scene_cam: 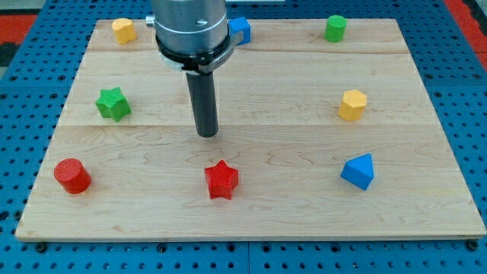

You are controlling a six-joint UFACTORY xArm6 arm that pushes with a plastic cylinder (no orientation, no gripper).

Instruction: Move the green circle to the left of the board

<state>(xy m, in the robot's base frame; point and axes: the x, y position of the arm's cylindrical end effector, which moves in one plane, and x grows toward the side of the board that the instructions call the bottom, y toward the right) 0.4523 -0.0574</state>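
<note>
The work surface is a pale wooden board point(304, 221) of jointed planks with visible grain, lying on a blue perforated base point(472, 91). Eight small ribbed plastic blocks rest on it, all well apart from one another.

The green circle, a short green cylinder point(335, 28), stands near the board's top edge toward the view's right. Along the same edge are a blue cube point(240, 30), partly hidden behind the arm's grey housing point(190, 27), and a yellow heart-shaped block point(123, 30) at the view's left. A green star point(112, 103) sits at mid-left and a yellow hexagonal block point(352, 105) at mid-right. Nearer the view's bottom are a red cylinder point(72, 176), a red star point(221, 180) and a blue wedge-like block point(358, 171).

The tool is a plain dark rod with nothing to open or close; it holds nothing. My tip point(207, 135) is near the board's centre, behind the red star, touching no block and far from the green cylinder.
</note>
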